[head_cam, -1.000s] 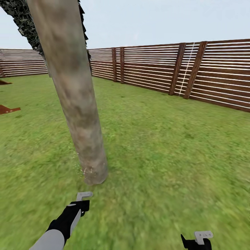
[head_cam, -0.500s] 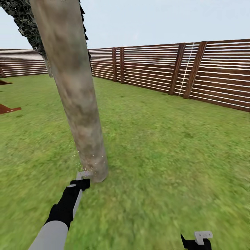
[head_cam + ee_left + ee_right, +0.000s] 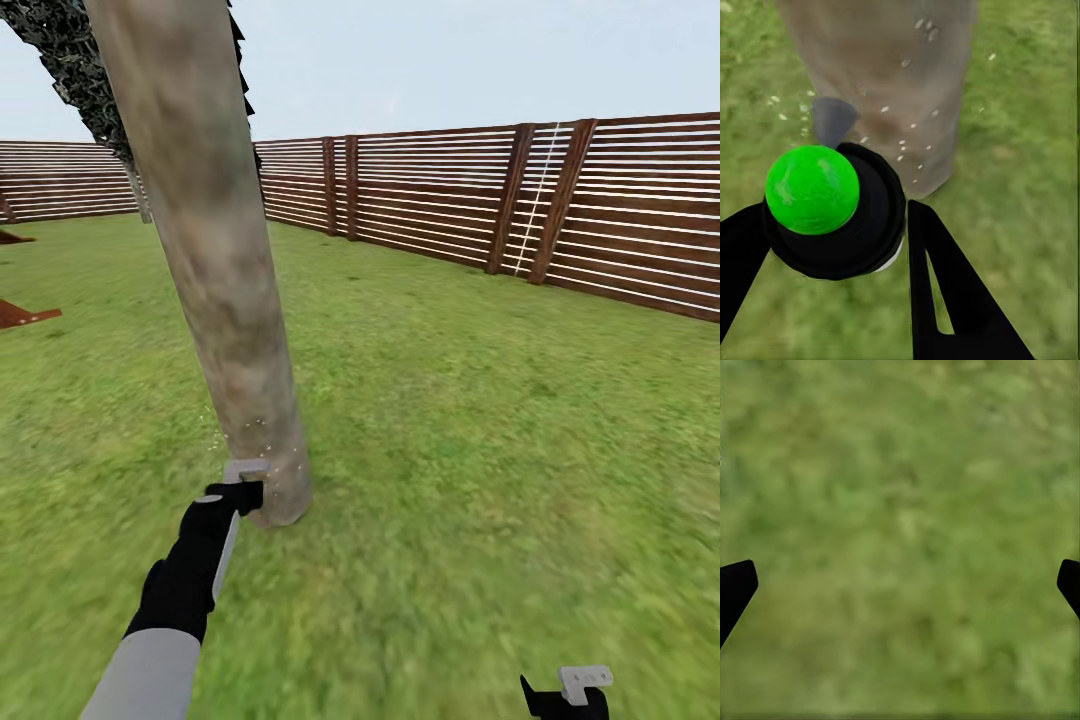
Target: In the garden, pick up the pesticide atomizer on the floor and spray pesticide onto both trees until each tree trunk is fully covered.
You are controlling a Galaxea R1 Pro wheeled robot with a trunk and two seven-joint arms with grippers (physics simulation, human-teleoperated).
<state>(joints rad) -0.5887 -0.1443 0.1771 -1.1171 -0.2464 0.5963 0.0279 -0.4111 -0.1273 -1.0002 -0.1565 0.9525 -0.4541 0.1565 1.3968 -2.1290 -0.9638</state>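
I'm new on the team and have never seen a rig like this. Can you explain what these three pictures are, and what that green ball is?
It is a simulated two-armed robot in a fenced garden. The wide picture comes from its head camera: the left gripper reaches to the base of a tree trunk standing on the grass. The other two pictures come from cameras near each gripper. In the left wrist view, the black fingers hold the pesticide atomizer, a black body with a green ball on top, and white pesticide specks dot the trunk. The right gripper is open, with grass below.
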